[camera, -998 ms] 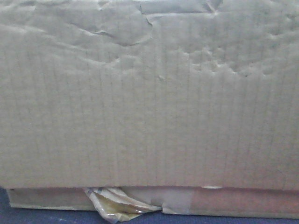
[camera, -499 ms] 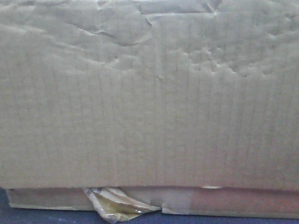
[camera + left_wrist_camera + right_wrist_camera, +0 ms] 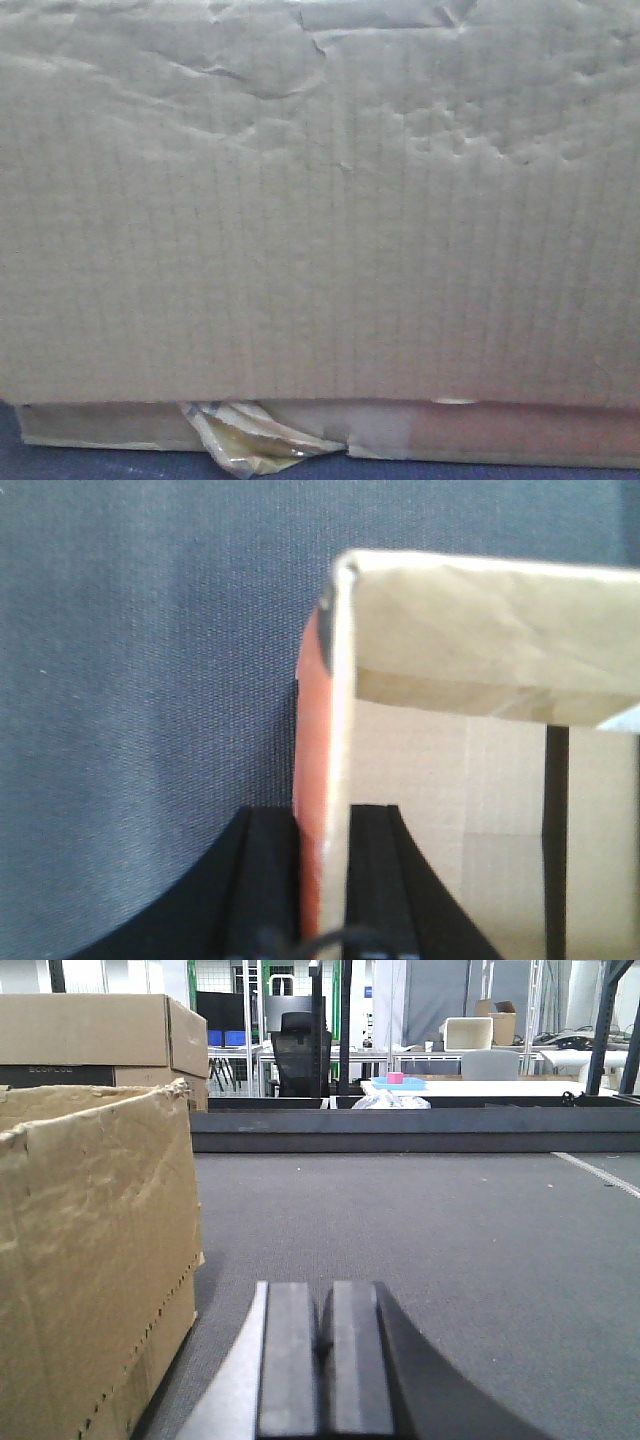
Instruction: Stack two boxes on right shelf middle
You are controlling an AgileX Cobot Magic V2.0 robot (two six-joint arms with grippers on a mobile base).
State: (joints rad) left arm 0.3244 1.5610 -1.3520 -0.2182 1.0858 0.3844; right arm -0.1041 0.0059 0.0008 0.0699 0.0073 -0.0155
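Currently, your box: tan corrugated cardboard, ribbed, dented near its top, yellowish tape tag at its lower seam; left gripper clamps its wall, right gripper closed, empty.

The cardboard box has crept a hair up and left in the front view.

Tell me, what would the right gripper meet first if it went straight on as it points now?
Nothing near, it seems. The right gripper points over grey carpet; the cardboard box stands off to its left. The first obstacle would probably be the dark low ledge far ahead.
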